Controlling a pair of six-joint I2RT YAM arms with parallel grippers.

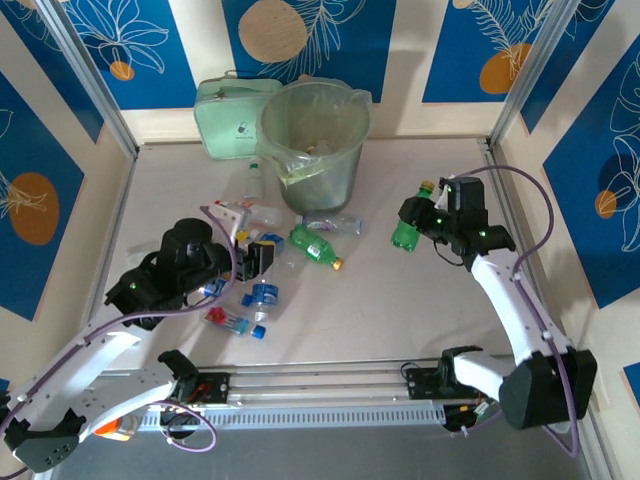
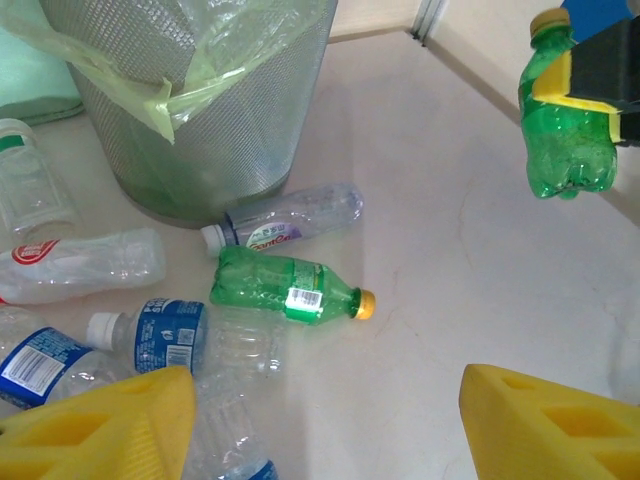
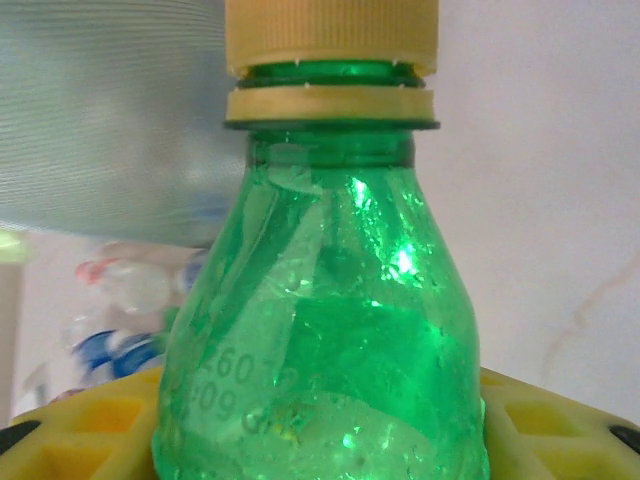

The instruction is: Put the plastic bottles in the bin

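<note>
My right gripper (image 1: 425, 215) clamps the green yellow-capped plastic bottle (image 1: 405, 235), aloft right of the grey translucent bag-lined bin (image 1: 345, 105). It's gripped high, so it may pivot, clip the rim and fall outside. My left gripper (image 2: 330, 410) has jaws apart, empty, above loose bottles (image 1: 262, 295).

**Three viewpoints, one shared bottle**

The top external camera looks down from above the near edge over the surface (image 1: 400, 310), with the bin (image 1: 335, 175) at the far side. The left wrist camera sits low over the surface, facing the bin and the raised green bottle (image 2: 562, 130). The right wrist camera is very close to that bottle, which all three views share.
</note>
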